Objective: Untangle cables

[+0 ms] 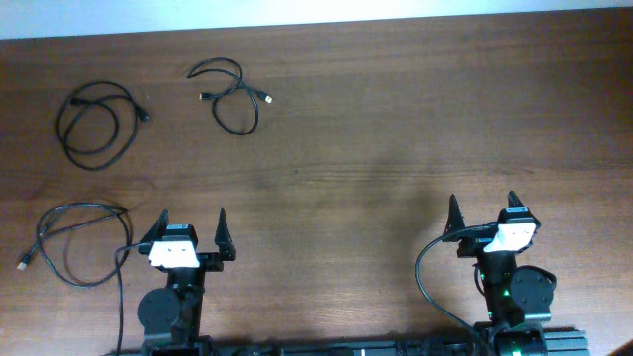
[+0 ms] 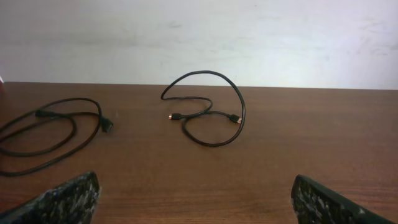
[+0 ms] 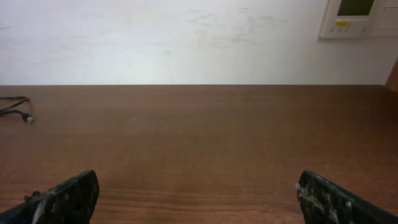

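Three separate thin black cables lie on the left half of the wooden table. One short cable [image 1: 232, 95] makes a loose loop at the far middle-left and also shows in the left wrist view [image 2: 211, 112]. A second [image 1: 97, 121] is coiled at the far left and shows in the left wrist view too [image 2: 56, 127]. A third [image 1: 74, 242], with a light tip, loops beside the left arm. My left gripper [image 1: 192, 231] is open and empty, well short of the cables. My right gripper [image 1: 482, 213] is open and empty at the front right.
Thicker black wires [image 1: 427, 277] run from the arm bases at the front edge. A white wall lies beyond the table's far edge [image 3: 199, 84], with a wall panel [image 3: 360, 17] at upper right. A cable end [image 3: 15, 109] shows at the far left of the right wrist view.
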